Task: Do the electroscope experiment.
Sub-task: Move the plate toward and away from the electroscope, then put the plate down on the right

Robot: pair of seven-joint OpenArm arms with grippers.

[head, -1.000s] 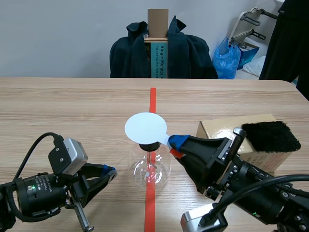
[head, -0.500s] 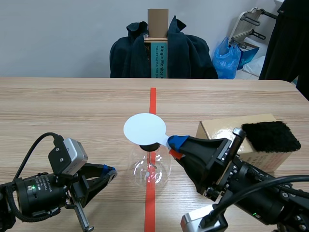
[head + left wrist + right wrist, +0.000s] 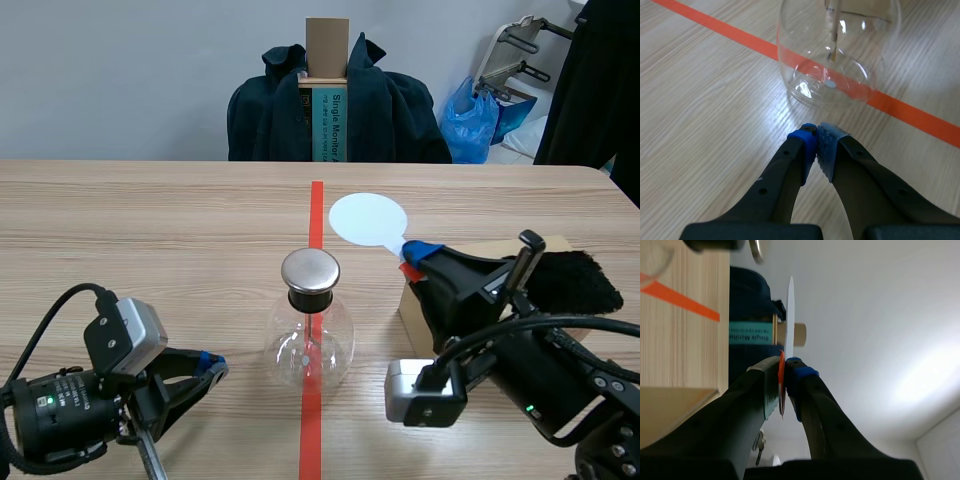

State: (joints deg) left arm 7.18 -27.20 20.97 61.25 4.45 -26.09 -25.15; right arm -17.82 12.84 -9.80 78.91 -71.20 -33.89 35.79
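Note:
A glass flask electroscope (image 3: 309, 343) with a round metal cap (image 3: 310, 270) stands on the red tape line at mid-table. My right gripper (image 3: 412, 258) is shut on the red handle of a white disc paddle (image 3: 368, 219), held up to the right of and beyond the cap, clear of it. In the right wrist view the white disc paddle (image 3: 790, 315) shows edge-on between my right gripper's (image 3: 784, 375) fingers. My left gripper (image 3: 211, 367) rests low at the front left, shut on nothing; in the left wrist view the left gripper (image 3: 816, 141) sits just short of the flask (image 3: 838, 50).
A cardboard box (image 3: 450, 262) with a black fuzzy cloth (image 3: 565, 281) on it stands at the right, behind my right arm. Across the table a chair draped with a dark jacket (image 3: 335, 105) holds a box.
My right gripper took the white disc off the flask's cap and carried it away and to the right, uncovering the metal cap. The left arm drew back slightly.

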